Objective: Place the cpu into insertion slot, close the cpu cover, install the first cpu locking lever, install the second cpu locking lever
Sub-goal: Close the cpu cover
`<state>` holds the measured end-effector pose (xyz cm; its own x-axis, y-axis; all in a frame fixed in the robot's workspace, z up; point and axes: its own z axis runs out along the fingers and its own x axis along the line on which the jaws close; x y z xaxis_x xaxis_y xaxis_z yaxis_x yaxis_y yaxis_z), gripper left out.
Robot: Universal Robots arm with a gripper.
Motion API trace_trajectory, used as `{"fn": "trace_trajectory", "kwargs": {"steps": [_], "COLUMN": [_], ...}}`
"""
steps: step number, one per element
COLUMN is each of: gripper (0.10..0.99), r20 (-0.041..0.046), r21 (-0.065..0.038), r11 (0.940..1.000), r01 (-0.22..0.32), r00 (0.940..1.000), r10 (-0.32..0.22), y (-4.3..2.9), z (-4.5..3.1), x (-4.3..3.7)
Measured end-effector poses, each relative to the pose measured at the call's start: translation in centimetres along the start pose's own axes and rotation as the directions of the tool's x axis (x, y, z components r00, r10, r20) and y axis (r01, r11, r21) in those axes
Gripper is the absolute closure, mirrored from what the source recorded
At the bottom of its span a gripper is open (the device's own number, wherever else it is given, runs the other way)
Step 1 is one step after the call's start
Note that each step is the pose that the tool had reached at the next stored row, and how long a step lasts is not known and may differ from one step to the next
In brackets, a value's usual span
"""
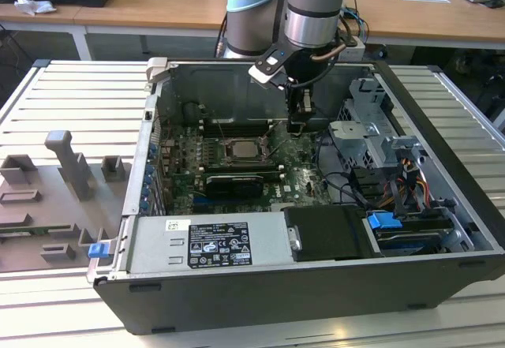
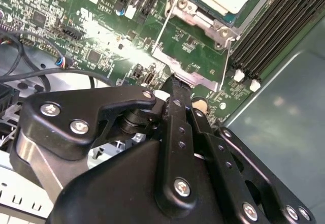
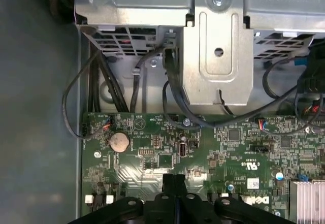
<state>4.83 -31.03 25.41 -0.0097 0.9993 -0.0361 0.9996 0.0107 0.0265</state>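
Reading the exterior view left to right: the cpu (image 1: pixel 241 149) sits in the insertion slot (image 1: pixel 225 149), with the cpu cover (image 2: pixel 200 23) standing open to its right. The claw (image 1: pixel 297 125), pinched together on nothing, is at the raised cover's free end. Press the cover down slowly and keep your tips off the board.
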Motion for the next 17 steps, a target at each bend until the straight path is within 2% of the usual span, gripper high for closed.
{"fn": "trace_trajectory", "kwargs": {"steps": [17], "gripper": [0.980], "r20": [-0.0001], "r21": [0.000], "r11": [1.0000], "r01": [0.000], "r00": [1.0000], "r10": [0.000], "y": [-1.57], "z": [-0.04], "x": [0.01]}}
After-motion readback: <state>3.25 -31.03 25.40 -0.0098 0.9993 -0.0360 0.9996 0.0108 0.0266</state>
